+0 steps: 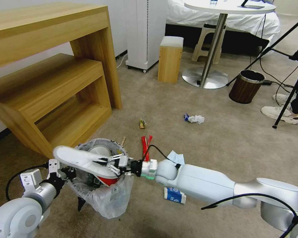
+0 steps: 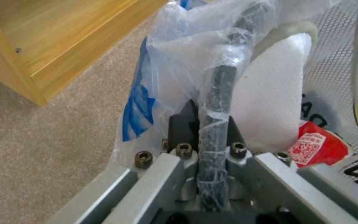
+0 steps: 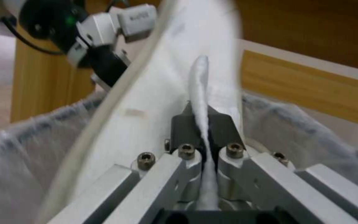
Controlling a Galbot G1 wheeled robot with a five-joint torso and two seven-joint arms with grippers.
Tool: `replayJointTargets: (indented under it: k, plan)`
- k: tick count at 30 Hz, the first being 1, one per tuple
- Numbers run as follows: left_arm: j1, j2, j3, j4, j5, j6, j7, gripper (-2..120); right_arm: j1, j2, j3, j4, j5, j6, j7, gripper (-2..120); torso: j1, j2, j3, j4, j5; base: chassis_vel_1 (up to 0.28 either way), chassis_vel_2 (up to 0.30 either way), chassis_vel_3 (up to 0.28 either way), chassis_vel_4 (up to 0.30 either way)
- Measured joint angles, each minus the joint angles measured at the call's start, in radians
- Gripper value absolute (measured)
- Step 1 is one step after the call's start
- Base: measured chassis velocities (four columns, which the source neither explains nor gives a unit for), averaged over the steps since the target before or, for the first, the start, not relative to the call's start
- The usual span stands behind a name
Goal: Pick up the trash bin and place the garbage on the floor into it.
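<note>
Plastic hides most of what sits in the trash bin (image 1: 99,185): through the crinkled liner bag (image 2: 175,56) I make out a red wrapper (image 2: 318,146) with a printed code and something white, but the bin's dark wall is only a shadow behind the film, and its base is hard to separate from the bag hanging beneath it. My left gripper (image 1: 61,173) is clamped on the bin's rim (image 2: 222,90); in the left wrist view the dark rim, wrapped in the liner, runs straight between my 2 closed fingers (image 2: 183,124). That forearm comes in low from the near left, elbow bent, wrist pointing at the bin's side.

My right gripper (image 1: 114,163) is closed on a white slipper (image 1: 79,158), pinching a thin fold of its fabric (image 3: 202,93) between the pads. The slipper lies flat across the mouth of the bin, toe toward the wooden shelf unit (image 1: 56,86); its far edge is blurred in the right wrist view. My right arm stretches nearly level from the near right, crossing above a blue-white carton (image 1: 174,195) and partly covering a pale tissue (image 1: 176,157) on the beige carpet (image 1: 205,145).

Farther out lie 1 red wrapper strip (image 1: 145,145), a small snack packet (image 1: 142,123) and a crumpled white scrap (image 1: 195,119). A brown wood-grain bin (image 1: 246,86) stands well apart.
</note>
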Motion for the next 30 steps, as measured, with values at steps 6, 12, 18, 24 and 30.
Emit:
replayJointTargets:
  k: [6, 12, 18, 24, 30]
  plan:
    - [-0.006, -0.002, 0.005, 0.006, 0.0, -0.001, -0.001, 1, -0.005, -0.014, 0.026, -0.006, -0.018, 0.0, 0.001, 19, 0.0, 0.0, 0.0, 0.0, 0.0, 0.0, 0.0, 0.0, 0.0]
    - [-0.004, -0.004, 0.005, 0.006, 0.001, -0.003, -0.001, 1, 0.002, 0.001, 0.028, -0.008, -0.023, -0.001, 0.009, 39, 0.0, 0.0, 0.0, 0.0002, 0.0, 0.0, 0.0, 0.0, 0.0]
    - [0.001, -0.004, -0.001, -0.002, 0.0, -0.004, -0.001, 1, 0.018, 0.012, 0.029, -0.006, -0.032, -0.018, 0.041, 62, 0.0, 0.0, 0.0, 0.0002, -0.0001, 0.0, 0.0, 0.0, 0.0]
    - [0.003, -0.004, -0.006, -0.011, -0.003, -0.004, -0.001, 1, 0.024, 0.009, 0.03, 0.002, -0.045, -0.034, 0.069, 82, 0.0, 0.0, 0.0, 0.0, -0.0001, 0.0, 0.0, 0.0, 0.0]
    - [0.014, -0.008, -0.016, -0.017, -0.002, -0.004, -0.002, 1, 0.02, 0.002, 0.037, 0.037, -0.026, -0.057, 0.117, 96, 0.0, 0.0, 0.0, 0.0001, -0.0001, 0.0, 0.0, 0.0, 0.0]
